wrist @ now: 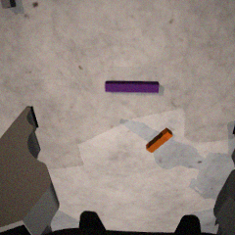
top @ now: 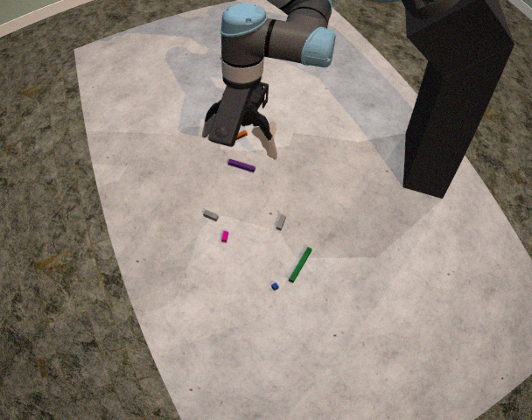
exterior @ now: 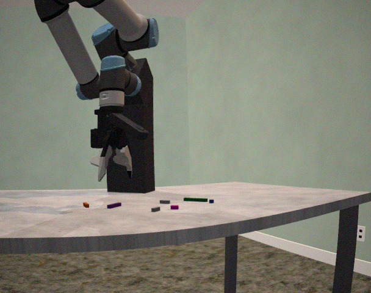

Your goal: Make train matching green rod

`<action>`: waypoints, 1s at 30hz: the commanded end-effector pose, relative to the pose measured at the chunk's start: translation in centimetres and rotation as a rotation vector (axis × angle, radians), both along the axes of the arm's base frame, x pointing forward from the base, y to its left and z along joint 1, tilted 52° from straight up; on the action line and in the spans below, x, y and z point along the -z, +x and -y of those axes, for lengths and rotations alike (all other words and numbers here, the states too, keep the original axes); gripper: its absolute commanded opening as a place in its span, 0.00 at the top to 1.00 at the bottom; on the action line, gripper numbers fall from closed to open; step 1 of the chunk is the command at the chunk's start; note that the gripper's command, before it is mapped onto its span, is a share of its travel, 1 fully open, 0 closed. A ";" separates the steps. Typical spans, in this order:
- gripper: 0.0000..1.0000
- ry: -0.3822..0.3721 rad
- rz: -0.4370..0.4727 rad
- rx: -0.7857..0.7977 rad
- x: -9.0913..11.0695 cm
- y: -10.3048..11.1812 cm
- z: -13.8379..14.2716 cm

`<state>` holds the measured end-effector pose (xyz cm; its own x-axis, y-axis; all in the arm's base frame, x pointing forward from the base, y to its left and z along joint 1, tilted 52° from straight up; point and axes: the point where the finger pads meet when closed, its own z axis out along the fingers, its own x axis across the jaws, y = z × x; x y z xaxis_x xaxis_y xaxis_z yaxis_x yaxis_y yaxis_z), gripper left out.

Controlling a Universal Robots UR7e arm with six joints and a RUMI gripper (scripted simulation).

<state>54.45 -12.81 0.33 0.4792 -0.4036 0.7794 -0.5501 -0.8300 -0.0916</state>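
In the top view the gripper body covers most of the orange rod, leaving only one end showing. The wrist view cuts both fingers at its left and right edges, and a dark scrap in its upper left corner, perhaps a grey rod, is cropped by the frame. The arm runs off the top in the exterior view. There the blue rod is too small to show its shape.
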 end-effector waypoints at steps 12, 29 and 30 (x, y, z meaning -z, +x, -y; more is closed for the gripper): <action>0.00 0.024 0.013 0.021 0.5 0.3 -1.3; 0.00 0.210 0.118 0.190 4.9 1.8 -11.7; 0.00 0.226 0.128 0.204 5.3 1.9 -12.6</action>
<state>55.87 -2.88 -3.82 0.3304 -0.6037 0.7256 -0.6448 -0.7057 -0.2935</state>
